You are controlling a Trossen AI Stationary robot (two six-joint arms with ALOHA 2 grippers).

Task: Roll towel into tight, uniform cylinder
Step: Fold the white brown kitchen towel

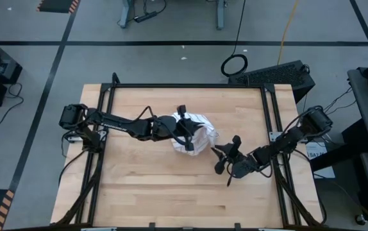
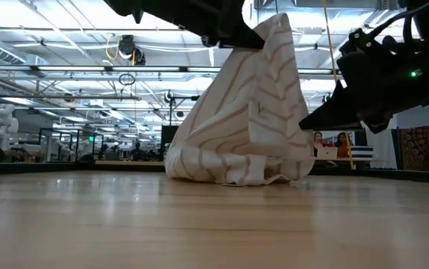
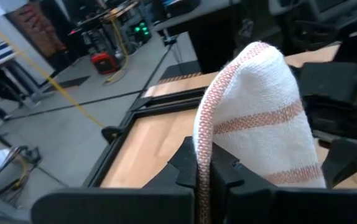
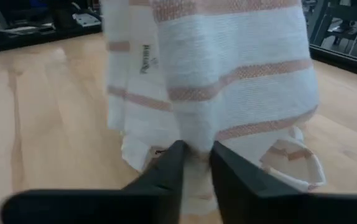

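Note:
The towel (image 2: 237, 119), white with thin reddish-brown stripes, hangs as a bunched cone at mid table. Its lower folds (image 2: 233, 175) rest on the wood. My left gripper (image 1: 185, 125) reaches in from the table's left and is shut on the towel's top. My right gripper (image 1: 217, 153) comes from the table's right, low beside the towel's base, and its fingers are closed on a low fold (image 4: 194, 140). My left gripper pinches a folded edge at the towel's top (image 3: 204, 155) between its two fingers, which run nearly level from the table's left. The fold stands up past the fingertips, and the rest of the cloth hangs below with its bottom on the table. My right gripper pinches a hanging fold low on the towel (image 4: 196, 144) at its fingertips (image 4: 177, 155). It comes slanting down from the table's right and near side. The cloth above that fold hangs from the other gripper, and the hem below it lies on the wood.
Bare wooden tabletop (image 1: 139, 186) lies around the towel, widest toward the near edge. Black frame rails (image 1: 270, 128) run along the table's sides. A black case (image 1: 280, 74) and cables sit on the floor beyond the far edge.

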